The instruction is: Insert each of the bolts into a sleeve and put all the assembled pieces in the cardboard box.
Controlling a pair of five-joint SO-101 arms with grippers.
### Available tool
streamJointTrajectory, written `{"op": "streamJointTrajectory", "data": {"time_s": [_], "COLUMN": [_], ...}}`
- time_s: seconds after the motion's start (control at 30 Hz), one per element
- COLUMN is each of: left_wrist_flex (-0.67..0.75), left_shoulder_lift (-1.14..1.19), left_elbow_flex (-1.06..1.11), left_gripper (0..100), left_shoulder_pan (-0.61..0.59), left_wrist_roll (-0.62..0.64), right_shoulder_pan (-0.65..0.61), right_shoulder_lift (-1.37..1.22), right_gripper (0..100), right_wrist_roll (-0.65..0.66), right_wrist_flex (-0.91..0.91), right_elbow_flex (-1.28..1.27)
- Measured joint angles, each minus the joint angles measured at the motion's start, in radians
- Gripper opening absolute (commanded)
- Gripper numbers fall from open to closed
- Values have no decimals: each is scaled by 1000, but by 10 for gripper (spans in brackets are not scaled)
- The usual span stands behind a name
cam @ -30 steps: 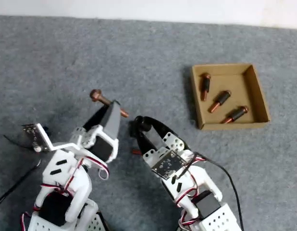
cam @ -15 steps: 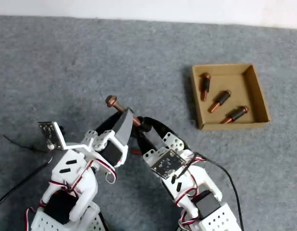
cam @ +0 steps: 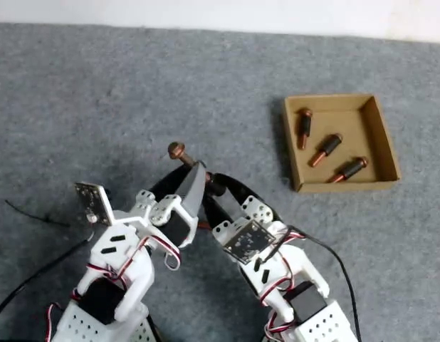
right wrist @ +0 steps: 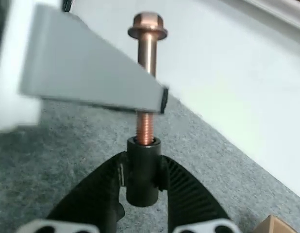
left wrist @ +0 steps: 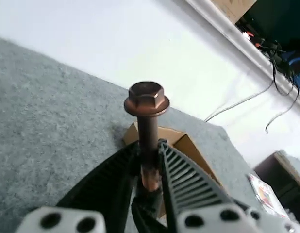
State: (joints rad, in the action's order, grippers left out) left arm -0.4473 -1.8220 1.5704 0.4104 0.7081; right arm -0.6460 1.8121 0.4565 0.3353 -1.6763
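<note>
My left gripper (cam: 196, 173) is shut on the shaft of a copper bolt (cam: 179, 152), whose hex head points up and away from the arm. In the left wrist view the bolt (left wrist: 147, 119) stands between the ribbed fingers (left wrist: 181, 172). My right gripper (cam: 214, 187) is shut on a black sleeve (right wrist: 142, 170), held upright. The bolt's threaded tip (right wrist: 145, 132) sits in the sleeve's mouth, with the left arm's grey finger (right wrist: 87, 80) crossing in front of the shaft. The cardboard box (cam: 294, 153) lies to the right and holds three assembled pieces (cam: 326, 149).
Grey carpet (cam: 99, 92) covers the table, with open room at the left and the back. A white wall edge (cam: 220, 14) runs along the far side. Both arm bases crowd the near edge. A small reddish piece (cam: 199, 225) lies on the carpet between the arms.
My left arm has swung right with the bolt, bringing its tip from beside the right gripper to the sleeve's mouth. The right arm has kept still.
</note>
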Motion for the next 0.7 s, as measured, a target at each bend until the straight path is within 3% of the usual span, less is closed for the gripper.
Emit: {"op": "streamJointTrajectory", "data": {"time_s": [0.27,0.53,0.6,0.7], "left_wrist_flex": [3,-87,-91,-100], "left_shoulder_lift": [0,-2,-2,-2], "left_elbow_flex": [11,17,17,15], "left_gripper": [4,6,51,245], "left_shoulder_pan": [18,91,91,91], "left_wrist_roll": [0,-9,-9,-9], "right_shoulder_pan": [0,-2,-2,-2], "right_shoulder_lift": [0,-2,-2,-2], "right_gripper": [5,5,5,5], "right_wrist_roll": [0,2,2,2], "right_wrist_flex": [0,2,2,2], "right_elbow_flex": [0,0,0,0]}}
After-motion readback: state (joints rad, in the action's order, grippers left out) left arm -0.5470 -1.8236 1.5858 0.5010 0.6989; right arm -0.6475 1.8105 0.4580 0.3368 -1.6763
